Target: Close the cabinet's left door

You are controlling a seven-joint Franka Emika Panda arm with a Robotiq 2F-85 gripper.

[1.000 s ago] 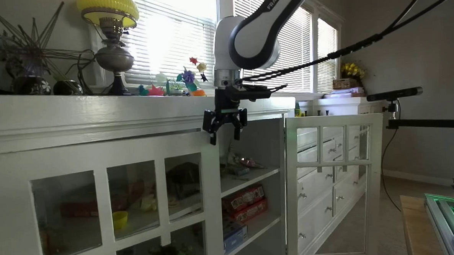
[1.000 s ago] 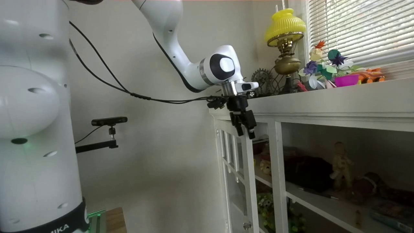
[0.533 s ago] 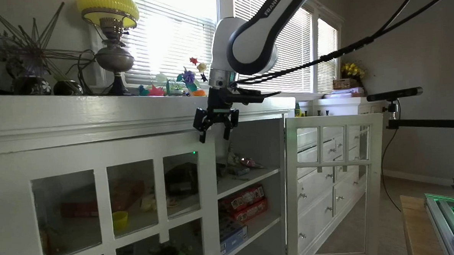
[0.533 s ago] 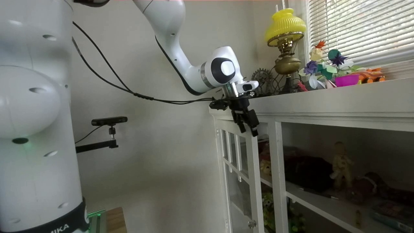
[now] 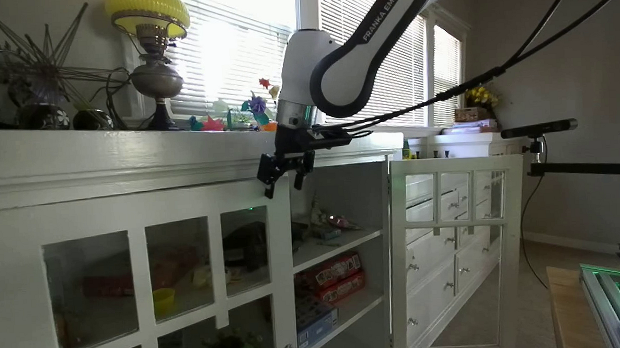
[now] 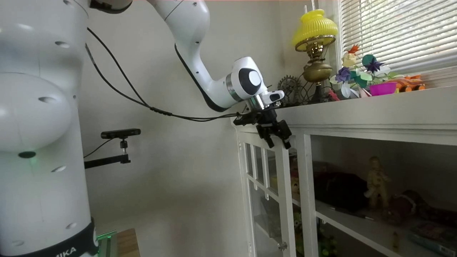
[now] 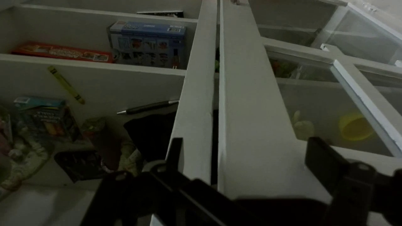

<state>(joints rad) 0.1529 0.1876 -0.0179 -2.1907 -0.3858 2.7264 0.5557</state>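
Left door (image 5: 142, 278) of the white cabinet (image 5: 131, 150): lower left of frame in an exterior view, ajar. Gripper (image 5: 284, 190) at frame centre, near door's upper free corner; contact with it cannot be told. Other paned door (image 5: 456, 223) right of centre, wide open. Wrist view: narrow dark gap mid-frame between left door and post (image 7: 198, 94); gripper fingers (image 7: 323, 163) spread well apart, one each side of gap.

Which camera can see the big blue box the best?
The wrist view: there the blue box is largest, and little pictures show on its side. In an exterior view the blue box looks smaller, partly hidden behind the left door. I can't spot it anywhere else.
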